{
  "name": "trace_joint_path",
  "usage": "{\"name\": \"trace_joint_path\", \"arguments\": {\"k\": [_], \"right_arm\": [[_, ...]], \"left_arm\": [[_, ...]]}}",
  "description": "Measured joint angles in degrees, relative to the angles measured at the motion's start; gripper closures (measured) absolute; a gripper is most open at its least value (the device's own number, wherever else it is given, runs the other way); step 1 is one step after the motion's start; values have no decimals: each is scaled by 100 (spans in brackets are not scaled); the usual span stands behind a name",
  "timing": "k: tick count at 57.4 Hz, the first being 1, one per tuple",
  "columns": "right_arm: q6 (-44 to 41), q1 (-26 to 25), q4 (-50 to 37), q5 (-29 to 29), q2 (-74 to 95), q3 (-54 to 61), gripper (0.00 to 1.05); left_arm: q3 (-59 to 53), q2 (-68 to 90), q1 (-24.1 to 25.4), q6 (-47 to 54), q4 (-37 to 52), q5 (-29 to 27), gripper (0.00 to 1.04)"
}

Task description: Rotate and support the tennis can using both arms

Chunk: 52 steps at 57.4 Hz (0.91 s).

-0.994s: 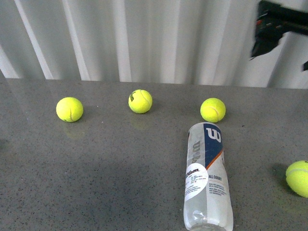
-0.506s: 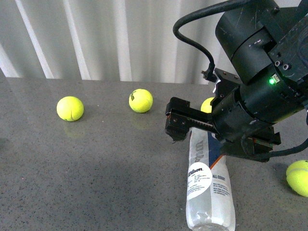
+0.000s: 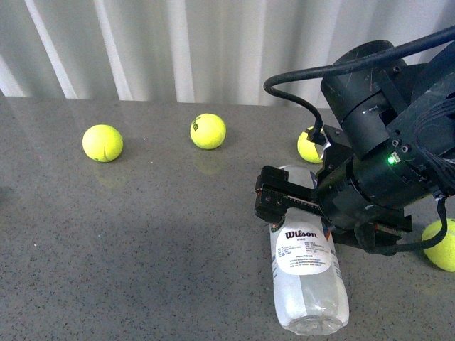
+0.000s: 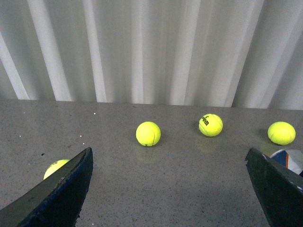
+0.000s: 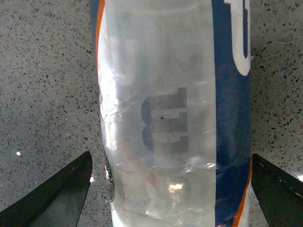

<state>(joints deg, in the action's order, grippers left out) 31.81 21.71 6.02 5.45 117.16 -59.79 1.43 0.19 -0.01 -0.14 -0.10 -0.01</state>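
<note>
The tennis can (image 3: 306, 266) lies on its side on the grey table (image 3: 142, 234), white Wilson panel up, clear end nearest me. My right arm (image 3: 377, 170) reaches down over its far end. My right gripper (image 3: 284, 206) is open and straddles the can. In the right wrist view the can (image 5: 170, 104) fills the gap of the right gripper (image 5: 170, 156), with the fingers (image 5: 61, 198) apart from its sides. My left gripper (image 4: 168, 151) is open and empty above the table, and the can's end (image 4: 289, 158) shows beside one finger. The left gripper is out of the front view.
Loose tennis balls lie on the table: one at far left (image 3: 102, 143), one in the middle (image 3: 207, 131), one partly behind the right arm (image 3: 308, 145), one at the right edge (image 3: 442, 245). A white pleated curtain (image 3: 178, 50) closes the back.
My right arm has come in from the upper right and lowered over the can's far end. The can has rolled, so its white panel now faces up.
</note>
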Motion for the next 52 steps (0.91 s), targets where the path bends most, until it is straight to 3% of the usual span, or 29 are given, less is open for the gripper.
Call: {"name": "trace_joint_path", "arguments": {"k": [10,34,52], "right_arm": [[-7,-24,-57,-83,37,17,8],[-240,-59,-17,-363,-79,55,71],[-772,66,-77,-981,-470,192,89]], "left_arm": [[0,0,-2,0,0,0,7],[0,0,0,0,0,0,7],[0,0,-2,0,0,0,7]]}}
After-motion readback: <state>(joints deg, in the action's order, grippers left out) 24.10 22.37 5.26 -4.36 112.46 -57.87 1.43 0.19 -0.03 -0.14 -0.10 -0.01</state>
